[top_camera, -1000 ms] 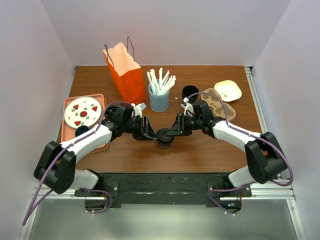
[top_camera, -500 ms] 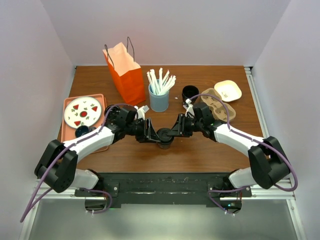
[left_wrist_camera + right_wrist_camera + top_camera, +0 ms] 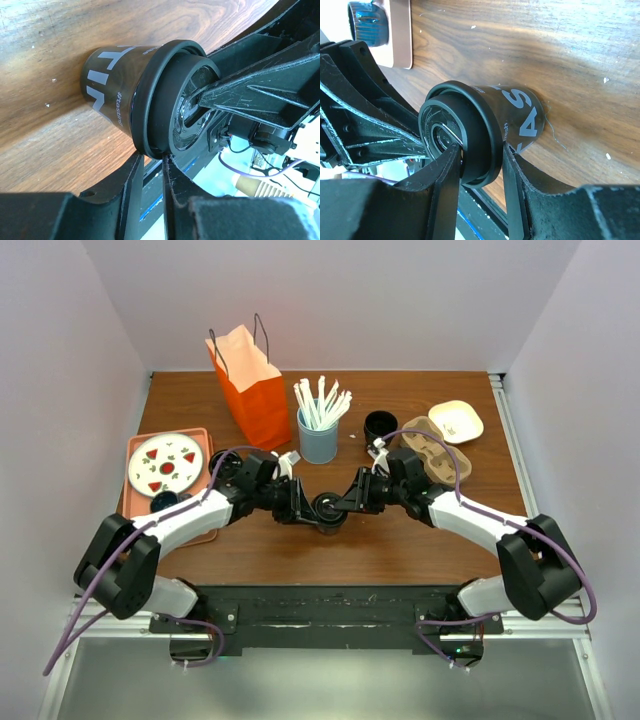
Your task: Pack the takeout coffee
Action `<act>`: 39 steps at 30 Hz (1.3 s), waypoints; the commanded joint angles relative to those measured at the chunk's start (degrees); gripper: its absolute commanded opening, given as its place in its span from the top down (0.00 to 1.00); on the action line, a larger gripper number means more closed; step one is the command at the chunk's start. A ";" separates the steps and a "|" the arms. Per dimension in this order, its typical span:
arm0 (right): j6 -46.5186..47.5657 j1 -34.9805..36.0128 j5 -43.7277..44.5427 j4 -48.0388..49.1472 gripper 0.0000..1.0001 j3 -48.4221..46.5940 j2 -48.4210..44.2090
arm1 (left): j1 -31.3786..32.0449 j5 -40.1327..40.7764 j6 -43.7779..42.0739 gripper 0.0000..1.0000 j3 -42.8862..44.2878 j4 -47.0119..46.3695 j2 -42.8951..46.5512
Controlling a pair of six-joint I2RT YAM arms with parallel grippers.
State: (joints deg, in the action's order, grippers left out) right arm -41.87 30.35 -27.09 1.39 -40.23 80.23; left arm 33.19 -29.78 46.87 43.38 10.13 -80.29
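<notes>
Our left hand (image 3: 152,160) and right hand (image 3: 480,150) both grip the lid rim of the takeout coffee (image 3: 328,512), upright on the bench (image 3: 400,540) at 6 o'clock from the straw holder (image 3: 318,443), so we could pop the lid off by pulling unevenly.

Cup (image 3: 522,117) on wood table (image 3: 580,60): dark brown wall with pale lettering, black lid (image 3: 470,132). Right gripper (image 3: 479,162) straddles the lid, with one finger (image 3: 445,180) against the rim on one side. The other finger lies against the opposite side and touches the cup wall below. Left gripper (image 3: 365,115) enters from the left, a tip reaching over the lid top. Far left: corner of a pink tray (image 3: 401,35), with a blue rounded item (image 3: 367,15) at it, partly cut off.
</notes>
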 commanded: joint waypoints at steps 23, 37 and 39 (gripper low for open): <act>8.03 0.59 4.50 -12.28 0.64 -5.21 6.26 | -3.40 7.90 -15.75 0.53 19.03 16.07 -4.96; 8.82 0.59 2.57 -13.16 0.51 -8.20 4.33 | -3.40 8.69 -17.08 0.56 16.39 13.42 -7.16; 9.08 0.68 2.39 -13.17 0.48 -8.46 4.06 | -3.48 8.86 -17.16 0.56 16.30 13.42 -7.33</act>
State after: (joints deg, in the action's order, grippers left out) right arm -35.77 30.63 -26.92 -6.35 -47.83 84.36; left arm 29.91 -20.75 31.62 60.10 25.63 -87.33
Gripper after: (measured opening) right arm 0.503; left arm 0.441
